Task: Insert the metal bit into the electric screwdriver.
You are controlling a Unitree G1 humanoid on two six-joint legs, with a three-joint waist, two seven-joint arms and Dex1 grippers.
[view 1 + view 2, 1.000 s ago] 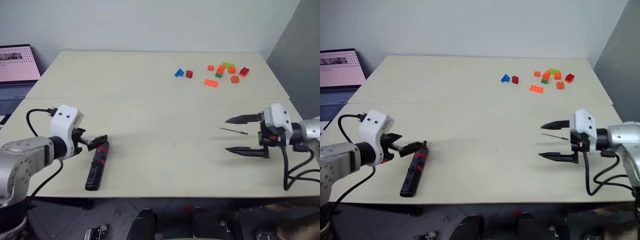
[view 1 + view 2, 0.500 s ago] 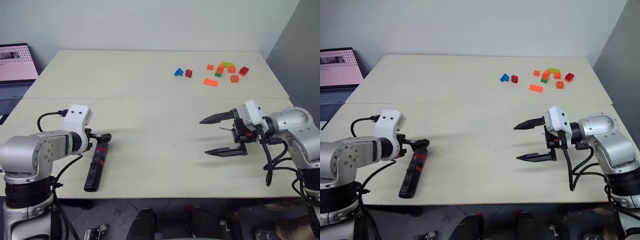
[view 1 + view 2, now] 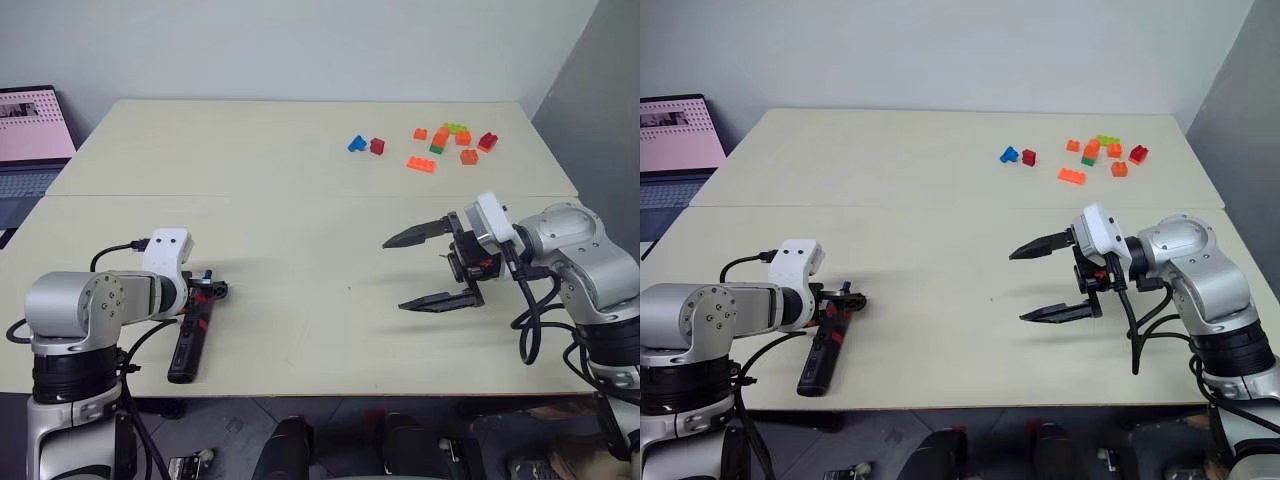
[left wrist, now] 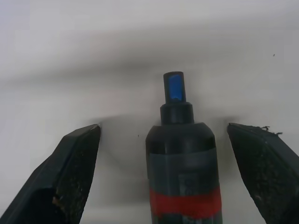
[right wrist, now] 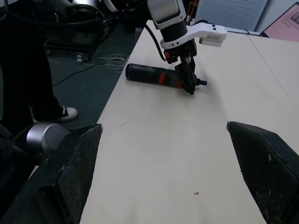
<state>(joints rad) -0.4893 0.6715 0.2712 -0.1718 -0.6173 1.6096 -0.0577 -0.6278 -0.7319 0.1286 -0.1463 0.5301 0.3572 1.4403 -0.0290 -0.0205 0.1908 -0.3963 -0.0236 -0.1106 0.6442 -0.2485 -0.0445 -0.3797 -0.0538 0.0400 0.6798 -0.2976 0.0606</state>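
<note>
The electric screwdriver [image 3: 188,340] lies flat near the table's front left edge, black with a red band [image 4: 186,204], its narrow tip pointing away from me. My left gripper [image 3: 207,290] is low over that tip end and open. Its two fingers [image 4: 74,163] stand on either side of the tool without touching it. The same tool and gripper appear across the table in the right wrist view, the screwdriver [image 5: 156,77] under the left gripper [image 5: 191,84]. At the right, my right gripper [image 3: 393,276] hangs above the table, pointing left, open and empty. The metal bit is mostly hidden.
Several coloured toy bricks [image 3: 440,145] lie scattered at the back right of the cream table [image 3: 300,210]. A laptop [image 3: 30,130] stands off the table's left side. The screwdriver's rear end lies close to the front edge.
My left gripper has sunk and turned so that it now straddles the screwdriver's tip end. My right gripper has swung left toward the table's middle. The screwdriver has stayed in place.
</note>
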